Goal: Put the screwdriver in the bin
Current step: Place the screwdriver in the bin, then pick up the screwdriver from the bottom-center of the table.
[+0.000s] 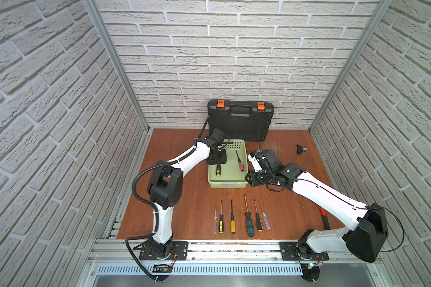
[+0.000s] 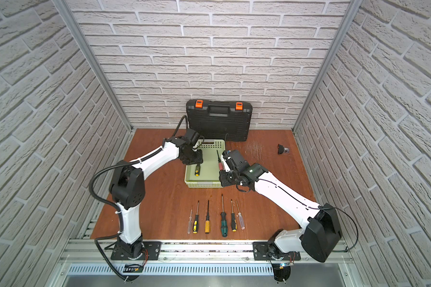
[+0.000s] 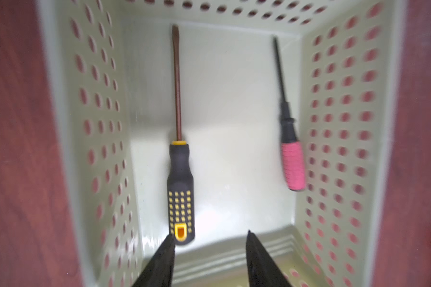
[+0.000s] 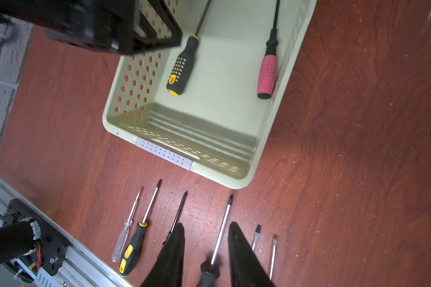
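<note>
Lift left gripper (image 3: 209,234) straight up from bin (image 1: 228,185), jaws parted and empty, clear of yellow-black screwdriver (image 3: 181,188) lying flat on bin floor, without nudging pink-handled screwdriver (image 3: 292,166) inside

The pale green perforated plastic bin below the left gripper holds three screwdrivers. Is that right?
No: the pale green perforated plastic bin below the left gripper holds two, a black-and-yellow screwdriver and a pink screwdriver, as the left wrist view shows.

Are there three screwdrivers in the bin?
No, the left wrist view shows only two lying in the bin: the black-and-yellow screwdriver and the pink-handled screwdriver.
</note>
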Tool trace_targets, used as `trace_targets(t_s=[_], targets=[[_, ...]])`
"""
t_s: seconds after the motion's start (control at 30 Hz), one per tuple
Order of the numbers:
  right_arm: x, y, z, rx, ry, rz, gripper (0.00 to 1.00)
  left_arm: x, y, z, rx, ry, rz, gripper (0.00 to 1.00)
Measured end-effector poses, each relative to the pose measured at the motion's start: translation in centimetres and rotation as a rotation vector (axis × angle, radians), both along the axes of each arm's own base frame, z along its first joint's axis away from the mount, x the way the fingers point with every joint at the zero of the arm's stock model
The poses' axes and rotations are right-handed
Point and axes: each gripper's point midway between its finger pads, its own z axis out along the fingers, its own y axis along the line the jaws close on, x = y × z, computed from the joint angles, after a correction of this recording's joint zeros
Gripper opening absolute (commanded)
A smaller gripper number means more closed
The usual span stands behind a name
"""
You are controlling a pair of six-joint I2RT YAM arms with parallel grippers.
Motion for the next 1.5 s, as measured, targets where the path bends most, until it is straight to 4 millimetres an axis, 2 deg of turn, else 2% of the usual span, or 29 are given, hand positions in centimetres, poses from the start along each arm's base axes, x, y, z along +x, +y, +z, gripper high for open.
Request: trace_targets(t_s=[0.1, 0.17, 0.23, 0.33, 0.47, 0.6, 0.7, 0.83, 1.03, 1.17, 1.5], targets=[[-0.7, -1.0, -0.3, -0.041, 0.017, -0.010, 0.32, -1.5, 0.9, 4.3, -0.044, -0.080, -0.014, 0.50], [-1.3, -1.7, -0.6, -0.072, 0.037, -0.018, 0.32, -3.0, 1.9, 6.2, -0.055, -0.115, -0.019, 0.51], [-1.8, -2.2, -1.0, -0.094, 0.056, -0.027, 0.32, -4.7, 3.2, 7.1, -0.051, -0.138, -0.018, 0.52], [-3.3, -2.8, -2.2, -0.125, 0.086, -0.042, 0.34, -7.7, 5.6, 7.1, -0.035, -0.151, -0.001, 0.55], [-6.4, -4.4, -4.4, -0.195, 0.171, -0.058, 0.40, -11.8, 8.9, 5.3, 0.011, -0.112, 0.041, 0.55], [-8.5, -5.9, -5.3, -0.257, 0.213, -0.086, 0.43, -13.6, 10.9, 4.8, 0.039, -0.120, 0.084, 0.55], [-9.9, -6.9, -6.4, -0.277, 0.244, -0.118, 0.44, -14.5, 12.0, 4.6, 0.048, -0.140, 0.114, 0.55], [-11.8, -8.1, -8.8, -0.312, 0.308, -0.162, 0.45, -14.7, 12.6, 4.3, 0.060, -0.145, 0.130, 0.56], [-13.9, -8.6, -12.2, -0.358, 0.391, -0.178, 0.45, -14.7, 12.8, 2.1, 0.099, -0.103, 0.131, 0.57], [-13.9, -8.1, -12.9, -0.351, 0.392, -0.178, 0.44, -15.1, 13.1, 1.3, 0.109, -0.090, 0.133, 0.57], [-13.3, -7.4, -14.6, -0.354, 0.399, -0.192, 0.35, -15.1, 13.4, 1.5, 0.104, -0.100, 0.143, 0.57]])
